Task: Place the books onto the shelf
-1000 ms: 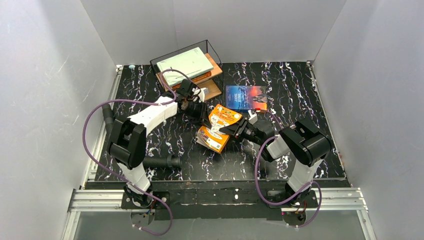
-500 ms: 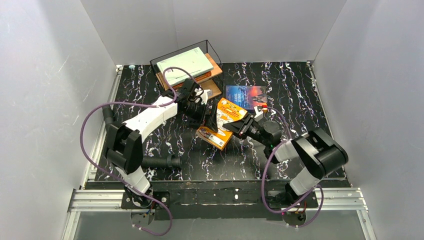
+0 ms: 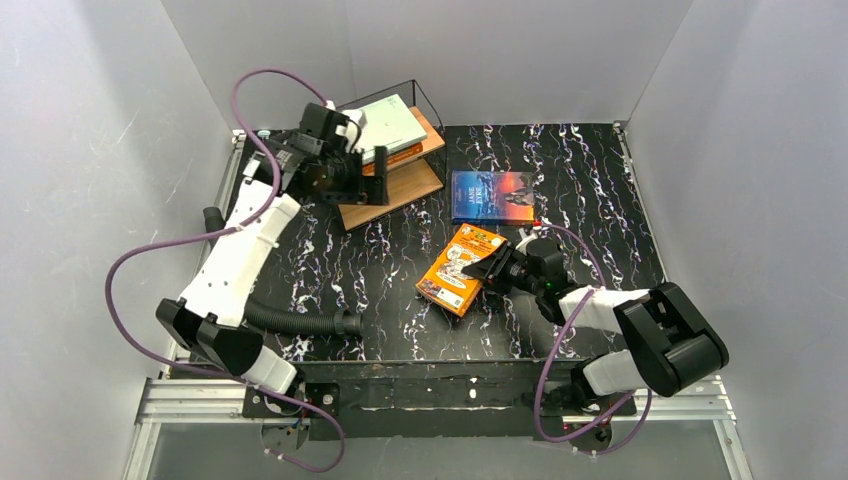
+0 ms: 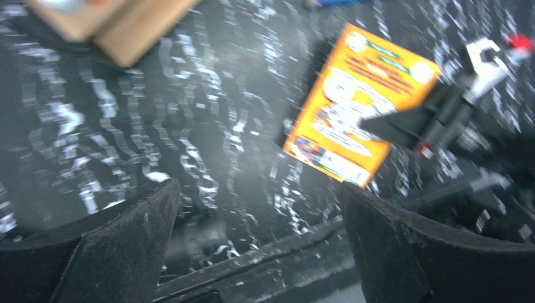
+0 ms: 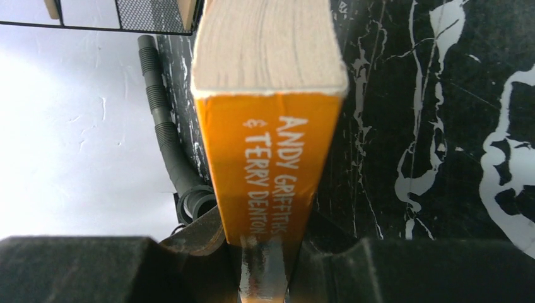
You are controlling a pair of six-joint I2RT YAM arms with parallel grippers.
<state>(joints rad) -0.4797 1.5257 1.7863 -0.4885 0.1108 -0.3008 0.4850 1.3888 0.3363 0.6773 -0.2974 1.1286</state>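
Looking down from the top camera, you had the orange book (image 3: 460, 282) at mid-table on the black marbled table (image 3: 600, 180). Its right edge was pinched in the right gripper (image 3: 490, 270); whether the book touched the surface could not be told. The left gripper (image 3: 358, 180) hung beside the shelf (image 3: 395, 185), holding nothing. A pale grey-green book (image 3: 385, 125) lay on the shelf's top board. A blue book (image 3: 492, 195) reading "JANE EYRE" lay flat behind the orange one, apart from it.

From the left wrist, your fingers (image 4: 120, 246) stood wide apart with only table between them. The orange book (image 4: 359, 120) sat well beyond them, its cover print too blurred to read.

From the right wrist, the jaws were narrowed on the orange book (image 5: 271, 158). Its spine faced the camera and read "ANDY GRIFFITHS & TERRY DENTON".
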